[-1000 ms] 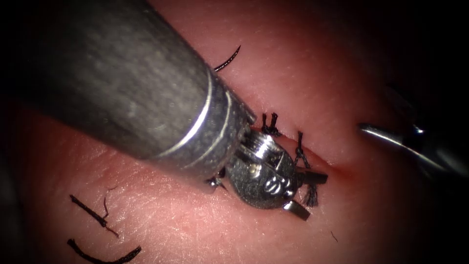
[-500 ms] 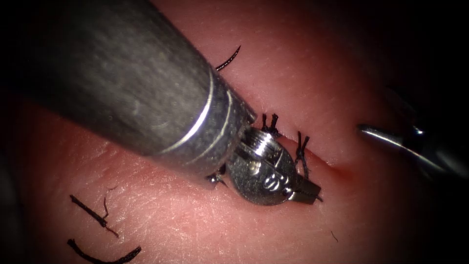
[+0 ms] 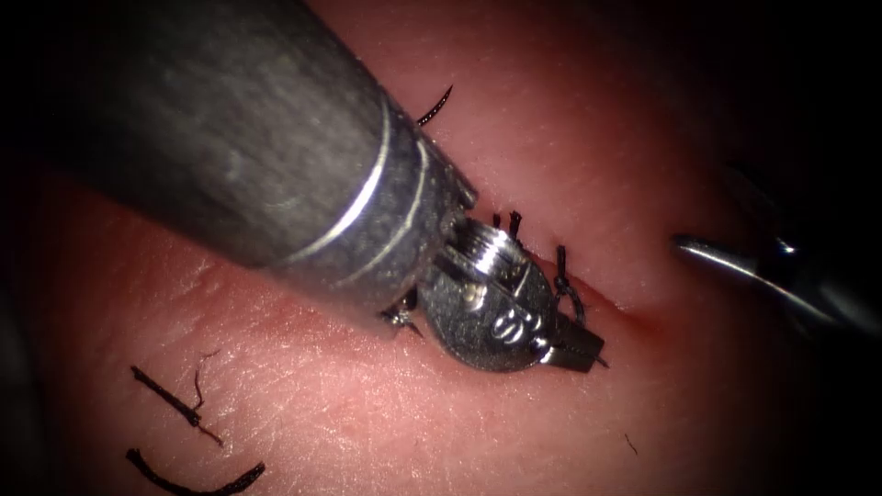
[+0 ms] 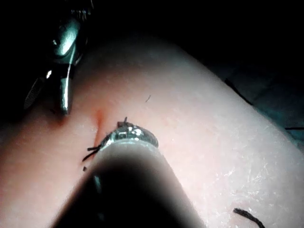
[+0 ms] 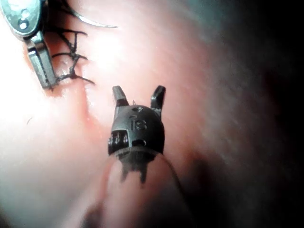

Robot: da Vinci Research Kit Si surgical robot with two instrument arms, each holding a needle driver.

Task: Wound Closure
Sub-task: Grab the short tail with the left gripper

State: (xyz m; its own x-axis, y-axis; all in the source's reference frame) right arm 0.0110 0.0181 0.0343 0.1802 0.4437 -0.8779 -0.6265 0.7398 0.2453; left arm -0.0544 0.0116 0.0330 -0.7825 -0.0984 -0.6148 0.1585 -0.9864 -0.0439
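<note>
Since a second ago my left claw (image 3: 577,352) has closed at the cut (image 3: 634,317), gripping the frayed thread end (image 3: 599,362) beside the stitches (image 3: 565,285). My right claw (image 5: 138,97) gapes empty right of the cut. The needle (image 3: 435,107) lies free on the tissue (image 3: 570,138) beyond my left shaft; the marks stamped on both wrists are visible.

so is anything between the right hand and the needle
Nothing visible: bare tissue lies between the open, empty right hand and the needle lying on it. The left hand grips thread at the cut.
</note>
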